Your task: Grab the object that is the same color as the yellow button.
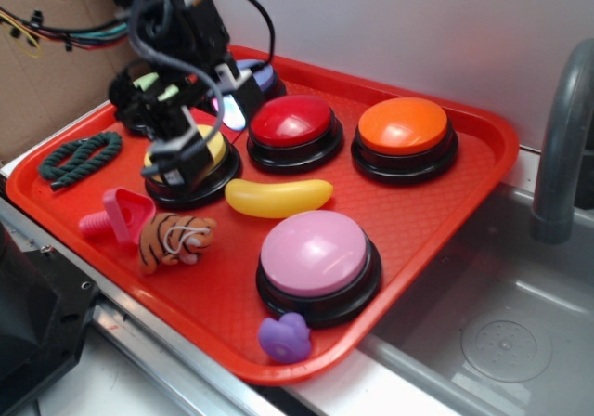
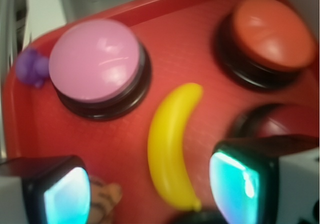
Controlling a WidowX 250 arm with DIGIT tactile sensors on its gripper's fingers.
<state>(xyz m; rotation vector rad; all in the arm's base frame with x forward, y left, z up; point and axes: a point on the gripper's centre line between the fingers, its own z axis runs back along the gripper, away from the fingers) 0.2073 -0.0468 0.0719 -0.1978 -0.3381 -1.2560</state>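
— Where is the banana now?

— The yellow toy banana lies flat on the red tray, in the middle of it, between the yellow button on one side and the pink button on the other. In my wrist view the banana runs from the lower edge upward, curved, and it sits between my two fingers but further out on the tray than they are — I do not touch it.

— And your pincer?

— My gripper hangs over the yellow button, and its jaws stand wide apart, holding nothing. The pads glow light blue in the wrist view.

— What else is around?

— Behind the banana are the red button and the orange button. In front of the yellow button lies a small striped tiger toy, and just beside it a pink plastic piece. A dark green rope ring is near the left rim. A small purple toy lies just in front of the pink button. Behind my arm are one light green button and one bluish button, mostly hidden. To the right of the tray is a grey sink.
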